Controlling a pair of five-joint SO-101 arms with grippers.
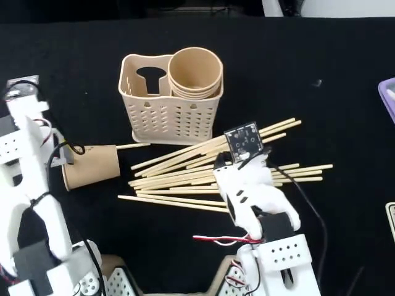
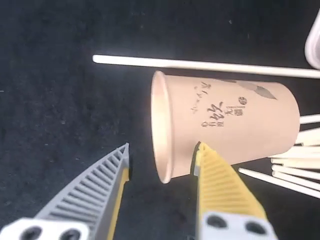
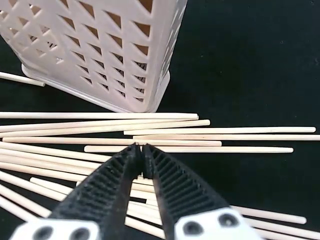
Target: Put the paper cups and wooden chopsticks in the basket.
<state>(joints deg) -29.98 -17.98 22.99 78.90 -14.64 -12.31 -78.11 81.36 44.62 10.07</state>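
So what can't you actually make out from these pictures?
- High view: how many paper cups sit nested in the basket; the top cup hides those beneath it.
- Right wrist view: whether the right arm's fingers pinch any of the chopsticks; their closed tips cover that spot.
- High view: what the purple thing is; the picture's edge cuts it off.

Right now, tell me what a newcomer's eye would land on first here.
The fan of wooden chopsticks sprawled over the black table in front of the basket stands out first, with the right gripper shut just above them. Next come the stack of paper cups sitting in one compartment of the basket, and the lone paper cup lying on its side beside the pile, the open left gripper at its mouth.
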